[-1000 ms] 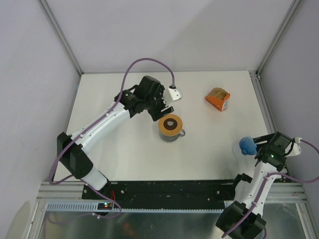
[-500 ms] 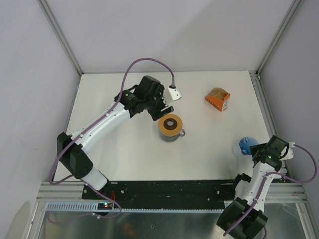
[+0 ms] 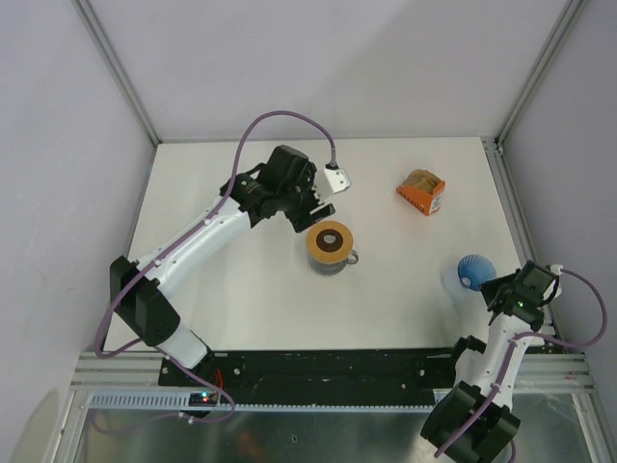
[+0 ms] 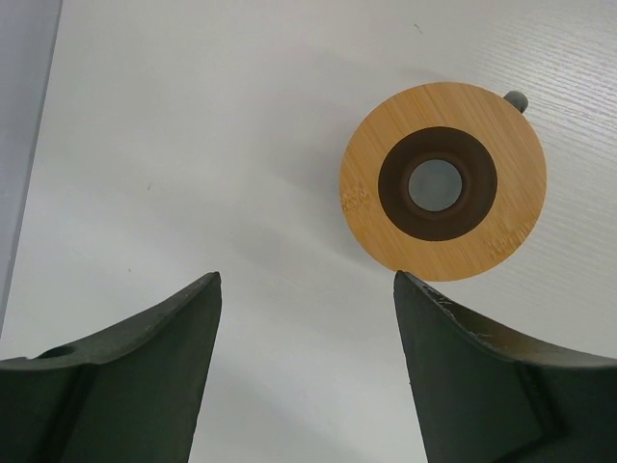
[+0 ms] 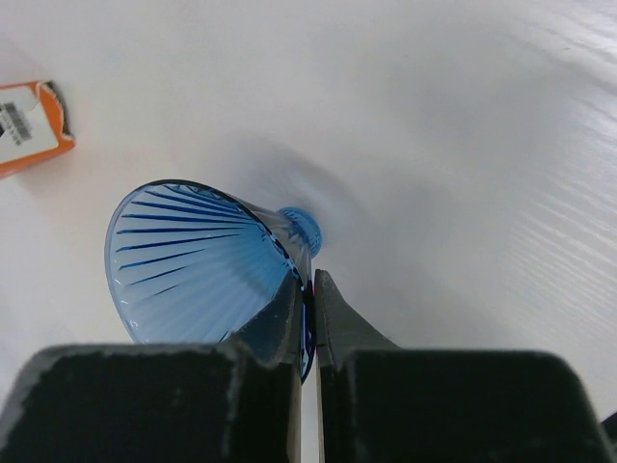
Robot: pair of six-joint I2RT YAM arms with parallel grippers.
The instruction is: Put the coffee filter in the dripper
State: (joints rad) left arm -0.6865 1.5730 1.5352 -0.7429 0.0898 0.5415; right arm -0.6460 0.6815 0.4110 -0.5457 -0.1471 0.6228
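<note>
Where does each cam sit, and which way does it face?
Top: above, behind the bases, looking down on the table; left arm and right arm show.
Left wrist: looks down at the ring; open left gripper shows.
Right wrist: looks low across the table at the dripper; right gripper shut on its wall.
Shared: top and right wrist both show dripper and box.
</note>
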